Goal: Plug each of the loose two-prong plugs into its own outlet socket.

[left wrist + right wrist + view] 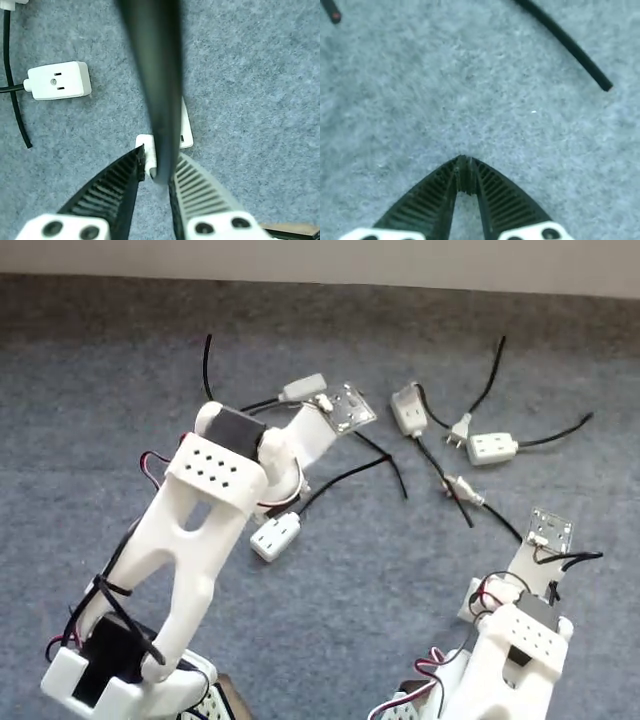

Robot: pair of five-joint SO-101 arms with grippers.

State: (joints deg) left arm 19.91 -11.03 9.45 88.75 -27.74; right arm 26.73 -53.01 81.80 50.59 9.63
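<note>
With its arm stretched far over the table (100, 390), the left end effector (159, 165) pinches what seems a black cord (155, 75) just above a white plug (186, 132) near an outlet socket (57, 81). The right end effector (465, 175), well apart from that plug, is closed and empty.

Grey carpet-topped table (90, 390), scattered white outlet sockets (275, 537) and plugs (459, 428) (black-corded).

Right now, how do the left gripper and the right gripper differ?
Load: the left gripper is shut on a black cord; the right gripper is shut on nothing.
Surroundings: past the left gripper lie a white connector body and an outlet socket; past the right gripper there is grey carpet and a loose cord end.
Shared: both point down at the carpet.
</note>
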